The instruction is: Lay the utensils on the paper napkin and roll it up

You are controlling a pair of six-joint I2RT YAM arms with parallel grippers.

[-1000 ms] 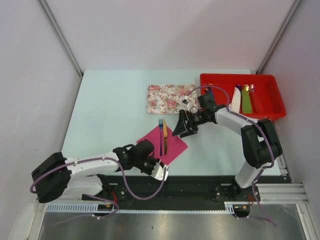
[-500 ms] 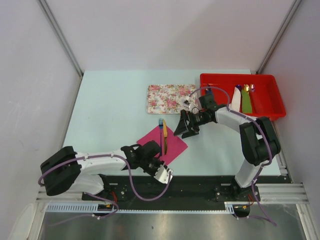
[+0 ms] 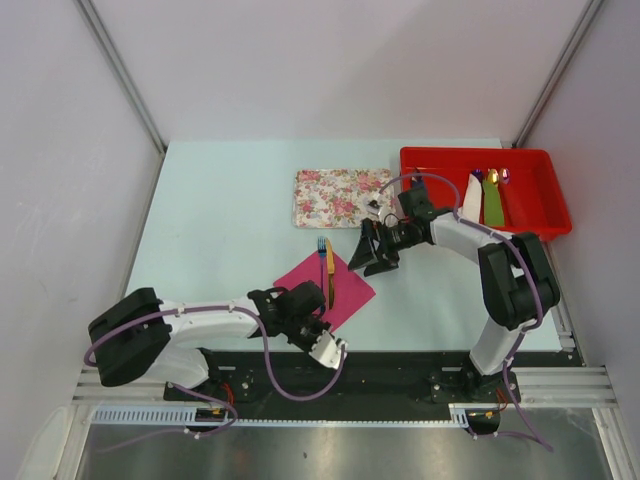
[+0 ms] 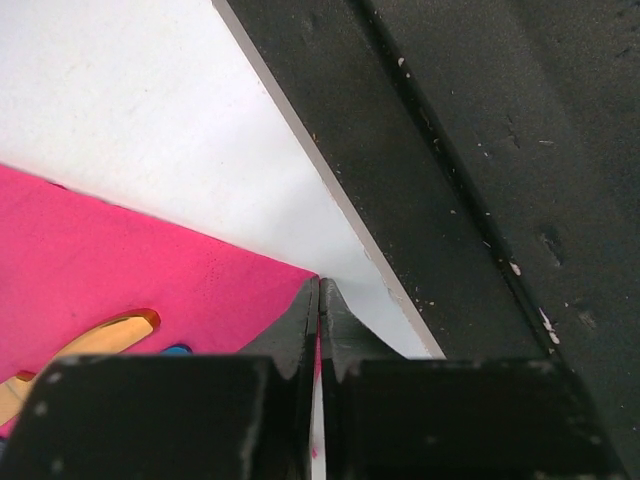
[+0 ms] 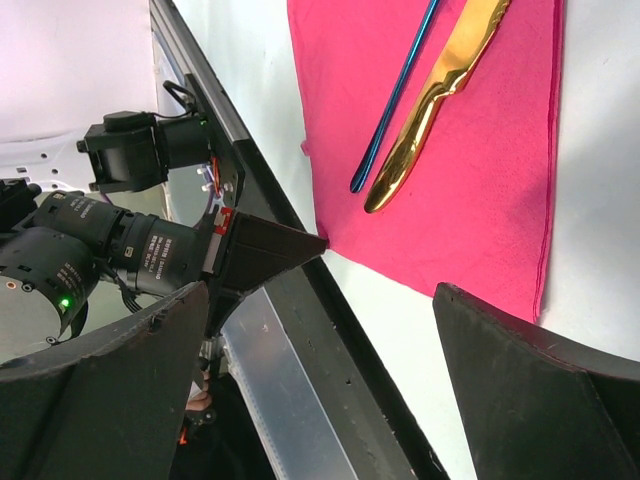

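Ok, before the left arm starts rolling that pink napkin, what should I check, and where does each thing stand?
1. Both the gold knife and the blue fork lie on the pink napkin: ok.
2. The two lie side by side, roughly parallel: ok.
3. The left gripper is shut on the napkin's near corner: ok.
4. The right gripper is open and holds nothing: ok.
5. The right gripper is clear of the napkin's surface: cannot tell. In the top view it sits over the far right edge.
6. The floral tray lies apart from the napkin: ok.
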